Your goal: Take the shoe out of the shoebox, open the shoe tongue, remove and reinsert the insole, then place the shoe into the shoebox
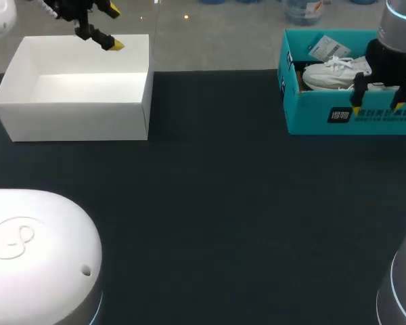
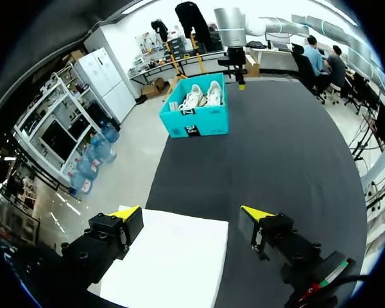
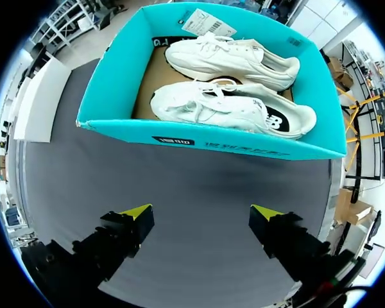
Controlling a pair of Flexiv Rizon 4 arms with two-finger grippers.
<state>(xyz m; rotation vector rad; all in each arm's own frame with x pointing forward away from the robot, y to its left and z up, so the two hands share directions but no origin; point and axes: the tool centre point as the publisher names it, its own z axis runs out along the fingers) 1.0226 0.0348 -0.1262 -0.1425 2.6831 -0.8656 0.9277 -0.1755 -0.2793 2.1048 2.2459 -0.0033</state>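
Nearest, in the head view, just bare dark tabletop. Farther back on the left, a white lid-like box, open side up, nothing seen inside. Above its far edge, the left gripper — fingers spread wide, nothing held. Same in the left wrist view: yellow tips far apart, white box under them, empty air between.

Farther back on the right, the teal shoebox near the table's far edge. Two white sneakers inside, lying side by side on brown card, laces up. Nearer sneaker just behind the front wall; farther sneaker behind it, close to a paper tag on the back rim.

Right gripper hanging over the dark table just in front of the teal box — fingers wide open, holding nothing, well clear of the shoes.

Hard to say which stage. Both shoes in the box, both grippers empty: fits a moment just ahead of lifting a shoe out, and fits just as well a moment with the shoe put back after the insole work. Tongue and insole too small to judge.

If a lift is coming: forward over the front wall, down onto the nearer sneaker, a pinch across its middle, then straight up so the sole clears the wall. Soft upper — likely to squash a bit, so a firm hold needed.
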